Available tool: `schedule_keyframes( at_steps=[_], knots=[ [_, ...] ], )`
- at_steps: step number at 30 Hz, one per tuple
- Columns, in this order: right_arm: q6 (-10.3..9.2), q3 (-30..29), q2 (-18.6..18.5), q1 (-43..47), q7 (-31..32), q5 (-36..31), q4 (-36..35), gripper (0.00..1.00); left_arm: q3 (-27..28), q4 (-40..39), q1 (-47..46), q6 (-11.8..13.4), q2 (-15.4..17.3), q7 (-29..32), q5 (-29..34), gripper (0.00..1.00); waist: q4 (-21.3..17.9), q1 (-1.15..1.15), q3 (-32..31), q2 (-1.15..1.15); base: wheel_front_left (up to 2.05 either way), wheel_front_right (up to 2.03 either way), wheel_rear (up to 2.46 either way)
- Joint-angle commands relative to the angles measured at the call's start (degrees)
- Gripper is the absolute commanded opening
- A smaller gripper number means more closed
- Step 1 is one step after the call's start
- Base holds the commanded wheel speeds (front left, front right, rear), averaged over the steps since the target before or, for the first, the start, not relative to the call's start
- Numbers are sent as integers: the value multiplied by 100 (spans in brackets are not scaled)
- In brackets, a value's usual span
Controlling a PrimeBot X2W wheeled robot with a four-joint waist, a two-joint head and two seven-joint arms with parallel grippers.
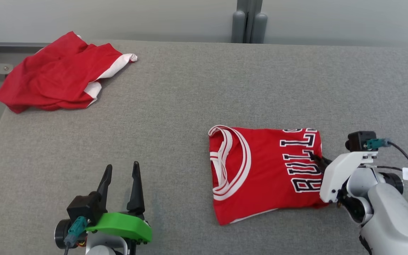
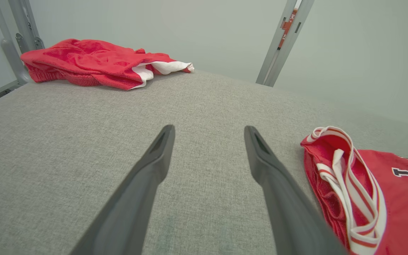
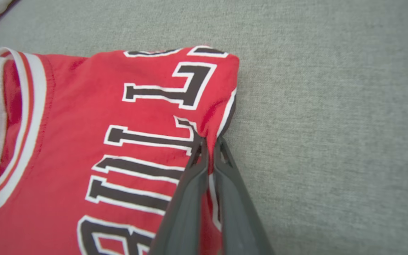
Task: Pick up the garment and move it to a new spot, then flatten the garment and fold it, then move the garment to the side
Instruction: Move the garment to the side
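on the grey table (image 1: 190, 88), folded red jersey (image 1: 260, 170), black lettering (image 3: 194, 85), right claw (image 3: 209, 143) pinching its edge, left claw (image 1: 122, 170) spread, empty

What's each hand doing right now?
Left hand: open, holding nothing.
Right hand: closed on the edge of the folded jersey.

- You get bright, even, diffuse light across the grey surface (image 1: 190, 88).
- Shadows stay soft and thin, hugging the edges of the jersey (image 1: 260, 170).
- Your wrist views bow straight lines near their edges.
- Close up, the right end effector (image 3: 209, 141) looks soft and slightly blurred.
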Motion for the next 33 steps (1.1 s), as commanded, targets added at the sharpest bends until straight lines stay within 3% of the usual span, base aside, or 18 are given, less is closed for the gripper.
schedule_keyframes(
  at_steps=[1, 10, 19, 25, 33],
  knots=[
    [-10, -68, -160, -171, -114, -60, 19, 0, 25, -43, -124, -19, 9, -2, 32, 100, -189, 0, 105, 0, 0, 0, 0],
    [-9, -593, -625, -750, -454, -312, 59, 0, -28, -186, -416, -98, 11, -2, 200, 100, -1199, 0, 515, 0, 0, 0, 0],
    [-9, -847, -484, -1183, -747, -516, 296, 0, -81, -170, -762, -156, 192, 26, 389, 100, -2300, 0, 1012, 0, 0, 0, 0],
    [-9, -852, -256, -1444, -1001, -532, 612, 0, -172, -225, -950, -177, 285, 135, 482, 100, -2490, 0, 1139, 0, 0, 0, 0],
    [-9, -757, -282, -1879, -1245, -591, 884, 0, -161, -314, -1002, -113, 358, 180, 471, 100, -2285, 0, 1222, 0, 0, 0, 0]
  ],
)
